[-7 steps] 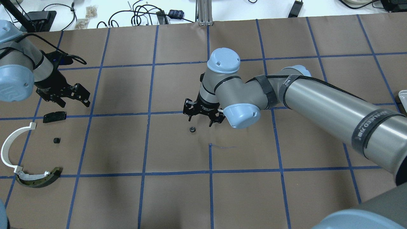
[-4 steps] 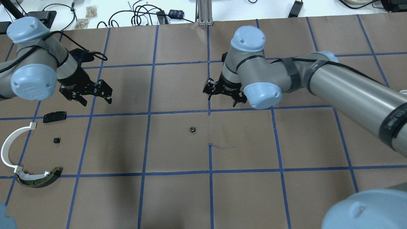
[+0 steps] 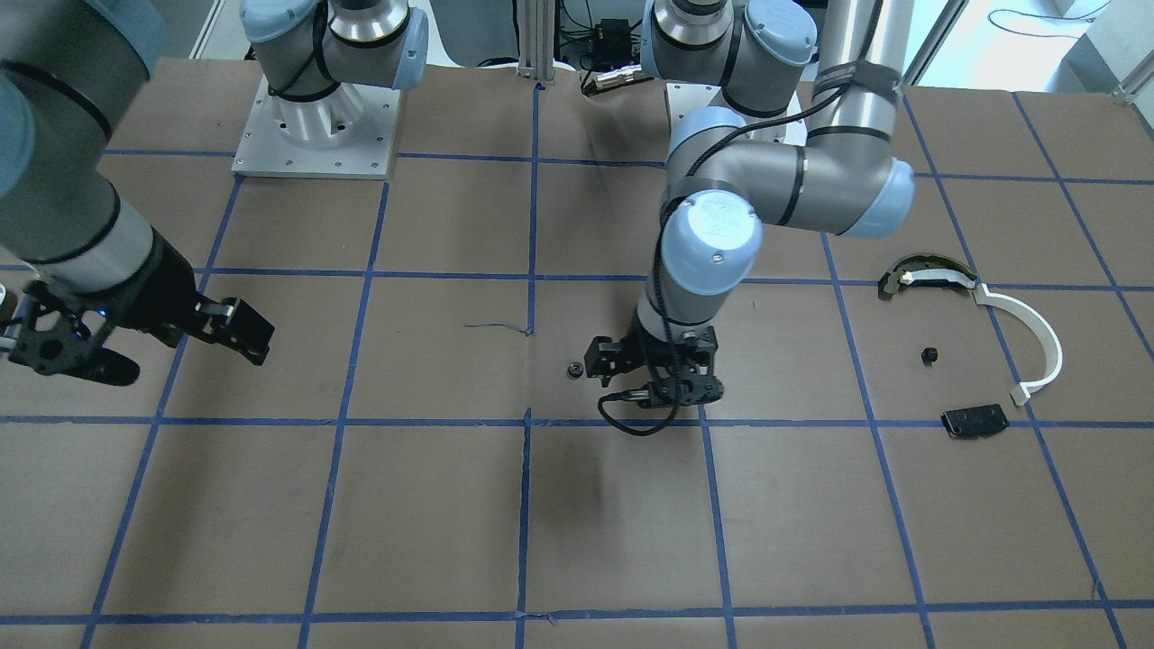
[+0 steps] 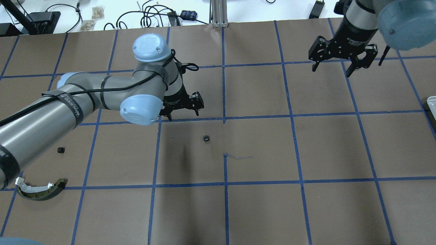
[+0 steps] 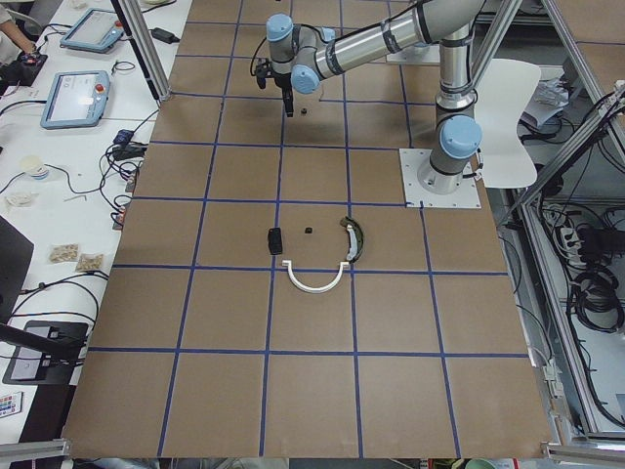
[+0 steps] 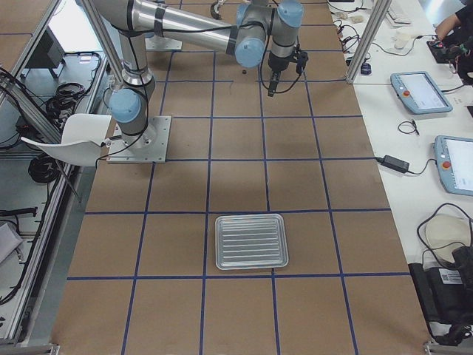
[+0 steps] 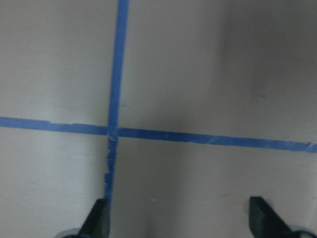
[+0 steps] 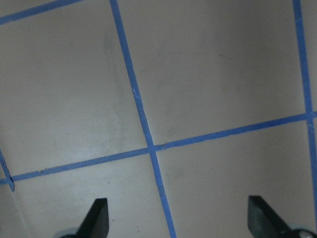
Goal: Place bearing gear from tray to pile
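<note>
Gear (image 4: 206, 138) is found loose on the table (image 4: 259, 204), near its middle. It is outside the tray (image 6: 219, 244) and well apart from the pile (image 3: 974, 421), which is seen at 9 o'clock from it in the overhead view. It is touched by neither gripper.

Trouble is judged likeliest at the pick. The gear is small and low, so if the fingers are brought down off-centre it may be nudged or rolled away. It may also be pinched by its edge and lost on the way across. It is not shown in the left wrist view, where only a tape cross (image 7: 113, 131) is framed, so alignment cannot be checked from there. A similar small black part (image 4: 61, 150) is seen by the pile, and the two could be mistaken. If the release is made too high, the gear could bounce clear of the pile.

Nothing is held by the left gripper (image 4: 183, 115), which is placed between 10 and 11 o'clock from the gear, near it but apart. Its fingers (image 7: 99, 220) are spread wide, with only bare table between them. The right gripper (image 4: 330, 69) is seen well away at 2 o'clock, likewise spread wide and empty, as its wrist view shows.
</note>
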{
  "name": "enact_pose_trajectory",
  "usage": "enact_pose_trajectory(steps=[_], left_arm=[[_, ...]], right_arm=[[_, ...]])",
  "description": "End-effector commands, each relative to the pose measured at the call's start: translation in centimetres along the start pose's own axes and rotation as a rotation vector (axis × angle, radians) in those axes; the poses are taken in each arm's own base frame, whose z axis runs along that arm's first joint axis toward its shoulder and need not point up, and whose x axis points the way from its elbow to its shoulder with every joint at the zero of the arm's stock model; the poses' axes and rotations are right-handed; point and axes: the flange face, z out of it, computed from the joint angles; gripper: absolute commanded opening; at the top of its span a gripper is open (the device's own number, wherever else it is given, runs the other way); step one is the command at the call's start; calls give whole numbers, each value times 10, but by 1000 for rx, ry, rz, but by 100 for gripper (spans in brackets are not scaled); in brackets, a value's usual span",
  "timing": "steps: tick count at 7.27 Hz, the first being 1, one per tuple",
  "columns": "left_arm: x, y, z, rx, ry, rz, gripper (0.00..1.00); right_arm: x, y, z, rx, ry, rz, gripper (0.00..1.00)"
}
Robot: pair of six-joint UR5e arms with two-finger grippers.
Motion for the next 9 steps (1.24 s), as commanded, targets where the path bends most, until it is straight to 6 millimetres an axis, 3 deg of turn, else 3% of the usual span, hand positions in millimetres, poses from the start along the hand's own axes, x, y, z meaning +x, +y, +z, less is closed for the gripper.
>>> enact_pose_trajectory(steps=[1, 3, 6, 8, 9], left_arm=[[40, 18, 46, 42, 5, 31, 98], [44, 34, 63, 28, -2, 50, 98], [42, 37, 69, 12, -19, 58, 91], [37, 40, 75, 4, -38, 61, 90], [34, 39, 74, 11, -65, 56, 85]], right_arm=[[6, 22, -24, -41, 17, -6, 100], [10, 32, -43, 1, 111, -12, 100], [-45, 62, -45, 18, 103, -127, 100], [-47, 63, -44, 10, 92, -139, 100], [-42, 62, -45, 6, 94, -144, 100]])
